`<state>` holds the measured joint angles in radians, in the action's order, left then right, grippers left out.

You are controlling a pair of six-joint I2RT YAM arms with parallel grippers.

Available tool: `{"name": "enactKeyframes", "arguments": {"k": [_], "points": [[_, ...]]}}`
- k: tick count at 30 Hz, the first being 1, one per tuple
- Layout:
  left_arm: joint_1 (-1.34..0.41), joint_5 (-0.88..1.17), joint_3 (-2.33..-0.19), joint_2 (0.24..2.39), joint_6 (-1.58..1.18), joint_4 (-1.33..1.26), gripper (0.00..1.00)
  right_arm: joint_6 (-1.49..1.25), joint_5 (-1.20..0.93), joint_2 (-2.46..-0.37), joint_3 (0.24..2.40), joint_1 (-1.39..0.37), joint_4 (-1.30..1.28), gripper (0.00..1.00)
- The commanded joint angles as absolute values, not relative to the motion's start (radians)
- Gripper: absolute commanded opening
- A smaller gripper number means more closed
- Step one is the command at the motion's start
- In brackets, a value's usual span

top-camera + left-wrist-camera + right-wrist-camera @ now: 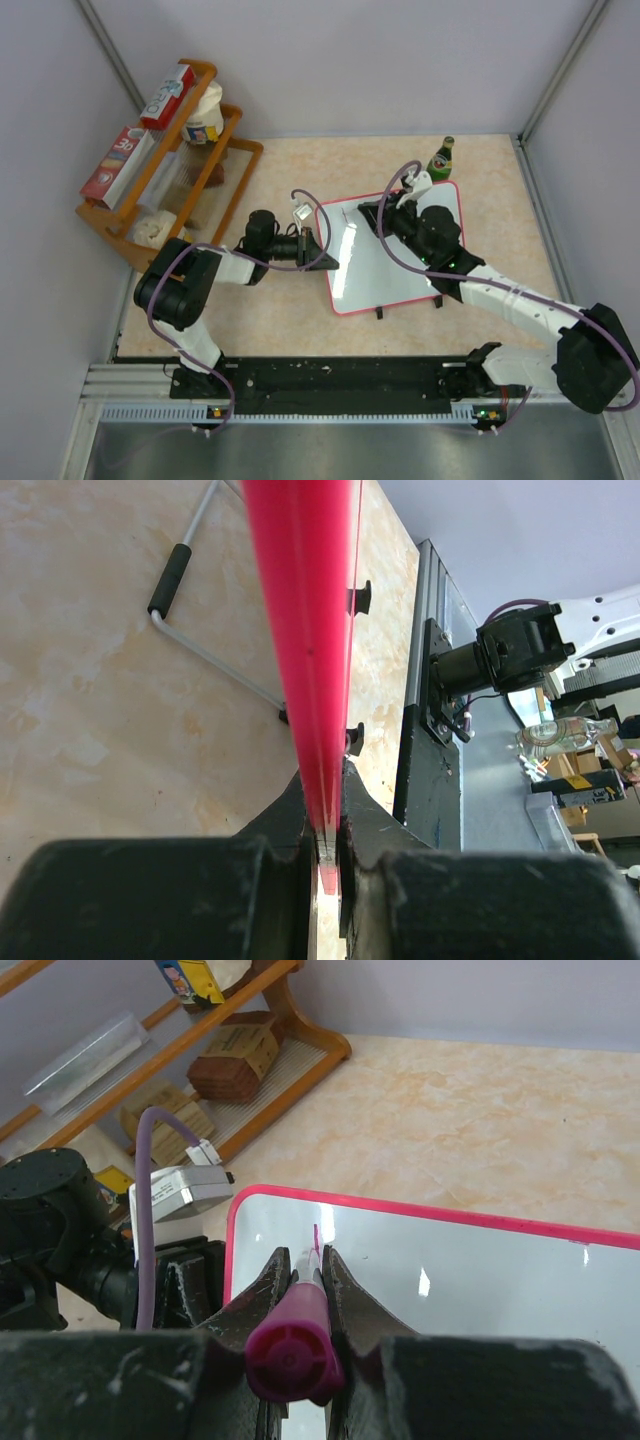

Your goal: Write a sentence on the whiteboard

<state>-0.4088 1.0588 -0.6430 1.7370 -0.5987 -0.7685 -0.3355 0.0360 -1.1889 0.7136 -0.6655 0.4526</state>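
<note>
The whiteboard (385, 275) stands tilted at mid-table, white with a red-pink rim. My left gripper (326, 250) is shut on its left edge. In the left wrist view the red rim (308, 670) runs up from between the closed left gripper (328, 842). My right gripper (384, 214) hovers over the board's upper left part, shut on a purple marker (296, 1345) whose tip touches the white surface (460, 1295). Of the sentence, only one short pink stroke (318, 1237) shows, just ahead of the right gripper (312, 1262).
A wooden rack (232, 160) with boxes and jars stands at the back left. A green bottle (441, 157) stands behind the board's far right corner. The board's wire stand (205, 655) rests on the table. A black rail (330, 380) lines the near edge.
</note>
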Motion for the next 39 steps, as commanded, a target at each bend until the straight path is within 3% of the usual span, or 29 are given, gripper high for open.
{"name": "enactKeyframes", "arguments": {"k": [1, 39], "points": [[-0.446, 1.112, -0.640, 1.763, -0.502, -0.687, 0.00, -0.339, 0.058, -1.192, 0.706, -0.675, 0.489, 0.00], [-0.453, 1.115, -0.646, 1.766, -0.495, -0.675, 0.00, -0.348, 0.155, -1.129, 0.695, -0.663, 0.429, 0.00]]}}
